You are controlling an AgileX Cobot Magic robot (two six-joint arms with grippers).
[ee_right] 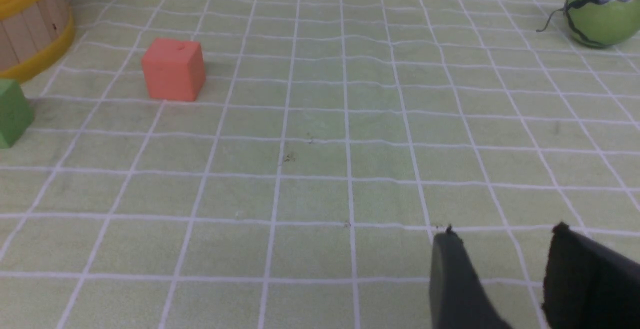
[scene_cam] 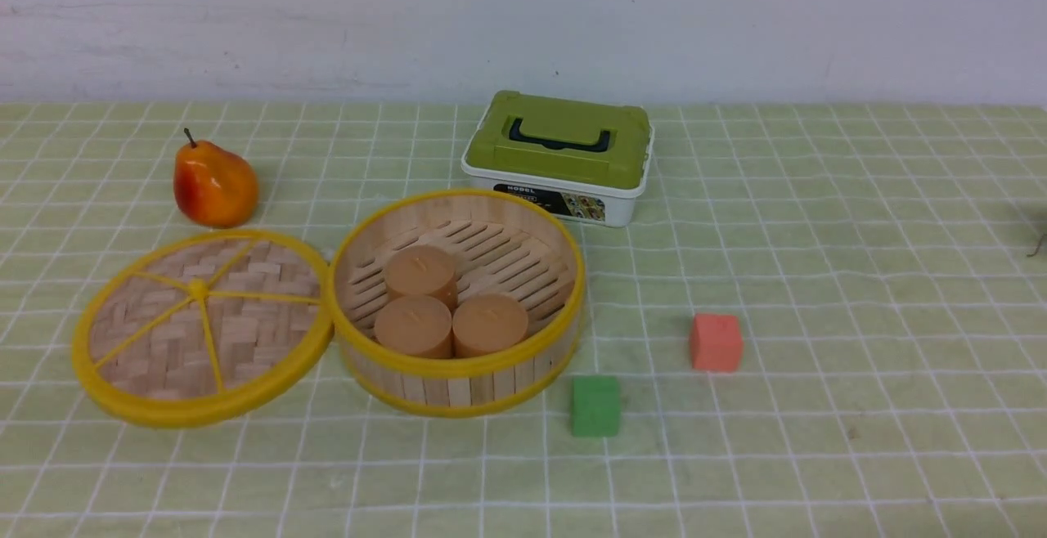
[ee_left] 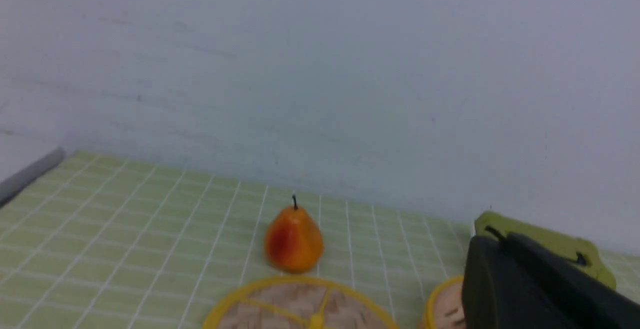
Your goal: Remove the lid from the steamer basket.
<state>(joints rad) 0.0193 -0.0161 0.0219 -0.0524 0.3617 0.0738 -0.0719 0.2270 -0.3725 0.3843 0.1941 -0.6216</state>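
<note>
The lid (scene_cam: 200, 325), a woven wooden disc with a yellow rim and spokes, lies flat on the table just left of the steamer basket (scene_cam: 458, 387), its rim touching the basket's wall. The basket stands uncovered with three tan cylinders (scene_cam: 421, 272) inside. Neither gripper shows in the front view. In the left wrist view my left gripper (ee_left: 500, 239) is shut and empty, raised above the table, with the lid (ee_left: 300, 309) and the basket rim (ee_left: 432, 304) below it. In the right wrist view my right gripper (ee_right: 504, 234) is open and empty, low over bare cloth, far from the basket (ee_right: 25, 29).
A pear (scene_cam: 214, 182) stands behind the lid. A white box with an olive-green lid (scene_cam: 560, 154) stands behind the basket. A green cube (scene_cam: 595, 405) and a red cube (scene_cam: 716, 342) lie right of the basket. A green striped ball (ee_right: 602, 6) lies far right.
</note>
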